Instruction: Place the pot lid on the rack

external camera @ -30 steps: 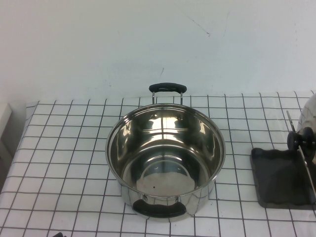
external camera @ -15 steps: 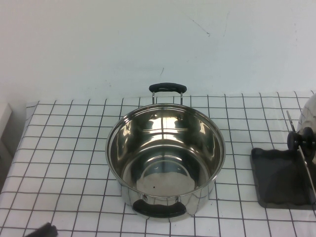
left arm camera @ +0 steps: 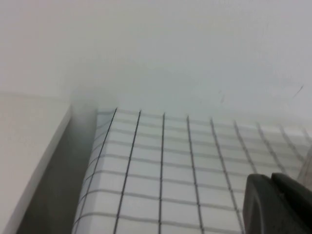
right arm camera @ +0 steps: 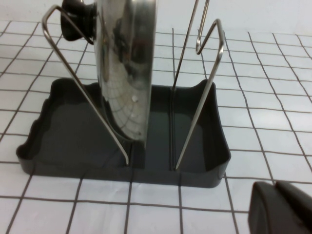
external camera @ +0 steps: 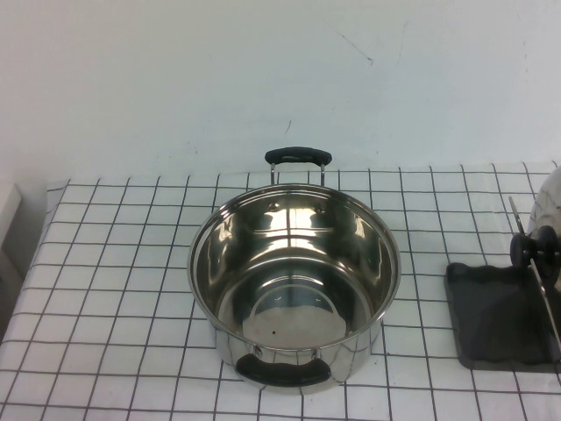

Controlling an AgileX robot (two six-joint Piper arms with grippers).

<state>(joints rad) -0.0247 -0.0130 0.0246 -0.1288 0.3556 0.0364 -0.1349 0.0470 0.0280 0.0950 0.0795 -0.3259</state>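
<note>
**Lid standing on edge in the rack; pot uncovered**

High view: the pot (external camera: 294,294) sits at tabletop (external camera: 114,263) centre, open and holding nothing. At 3 o'clock from it, at the frame edge, lies the rack (external camera: 495,324), with the lid (external camera: 550,206) mostly cut off and only its knob (external camera: 535,250) plain. Neither arm shows here.

Right wrist view: the lid (right arm camera: 129,68) stands on edge inside the rack (right arm camera: 122,161), between two wire bars (right arm camera: 200,97), its knob (right arm camera: 78,19) facing the outer bar. The right gripper (right arm camera: 282,207) shows as one dark corner near the rack, holding nothing visible; it is fully shut.

Left wrist view: the left gripper (left arm camera: 278,204), likewise a dark corner, hangs over bare gridded tabletop (left arm camera: 161,170); it is fully shut.
</note>
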